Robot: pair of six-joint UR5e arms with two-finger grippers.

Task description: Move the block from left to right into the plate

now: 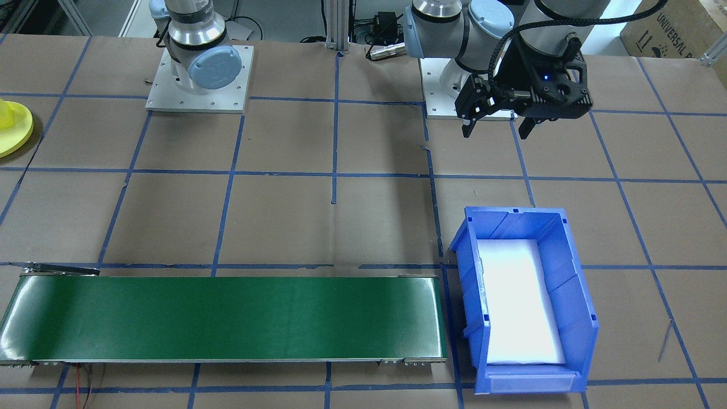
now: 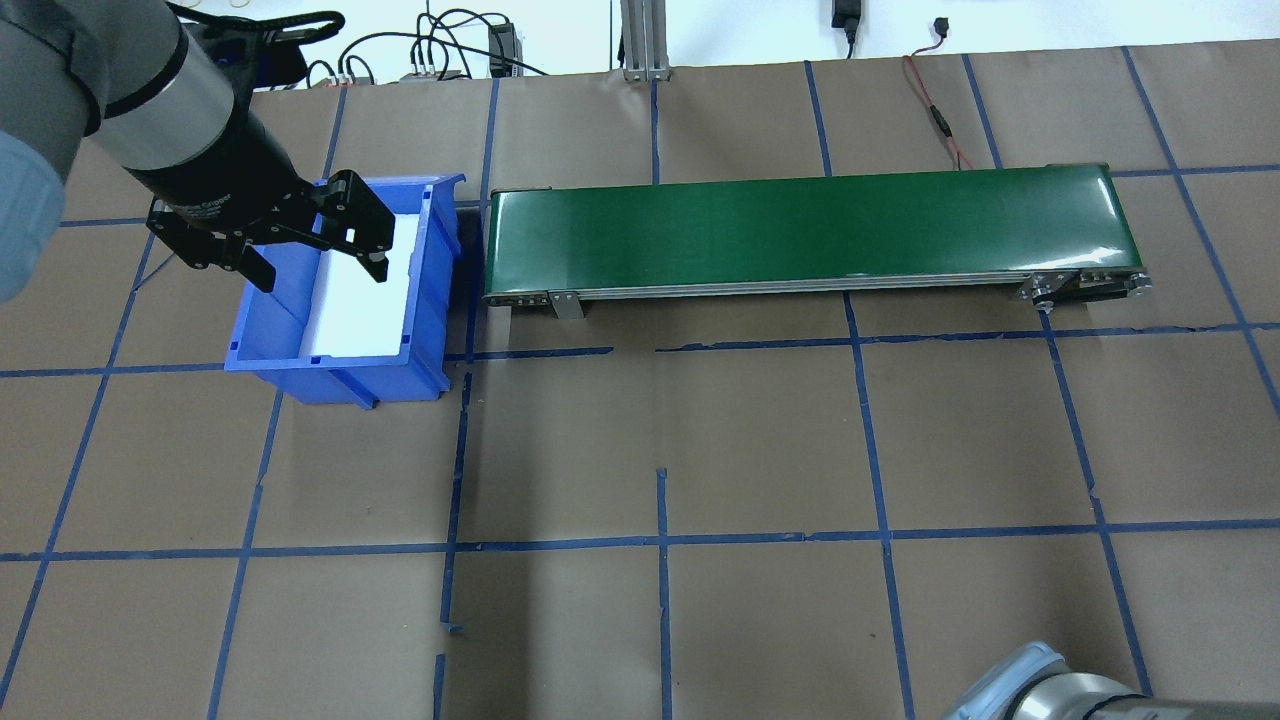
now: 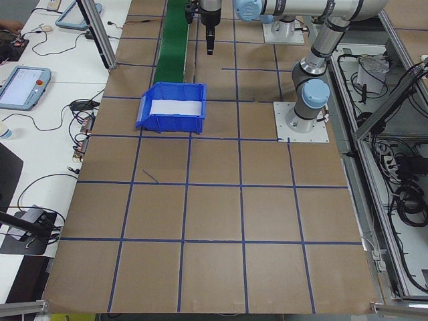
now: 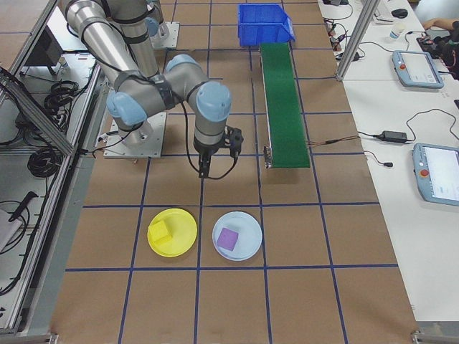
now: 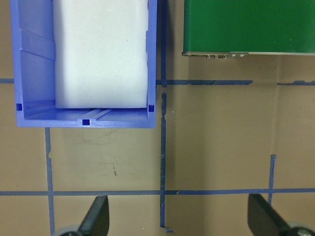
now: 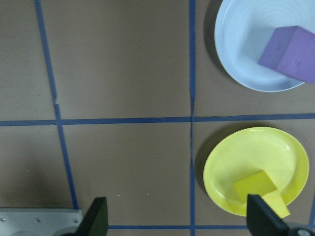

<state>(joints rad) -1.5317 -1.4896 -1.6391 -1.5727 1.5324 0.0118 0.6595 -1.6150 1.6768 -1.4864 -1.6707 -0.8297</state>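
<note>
The yellow plate [image 6: 256,162] lies on the table with a yellow cube [image 6: 259,189] resting inside it; the plate also shows in the right side view [image 4: 179,240] and at the front view's left edge [image 1: 11,133]. My right gripper [image 6: 177,221] hangs open above bare table beside that plate, holding nothing. Beside the yellow plate sits a pale blue plate [image 6: 241,54] that holds a purple cube [image 6: 290,51]. My left gripper [image 1: 496,134] hovers open and empty on the robot's side of the blue bin [image 1: 522,301].
The blue bin [image 2: 270,350] has a white foam liner and nothing else in it. A long green conveyor belt [image 2: 800,230] runs from the bin toward the robot's right. Both arm bases stand on metal mounting plates [image 1: 199,85].
</note>
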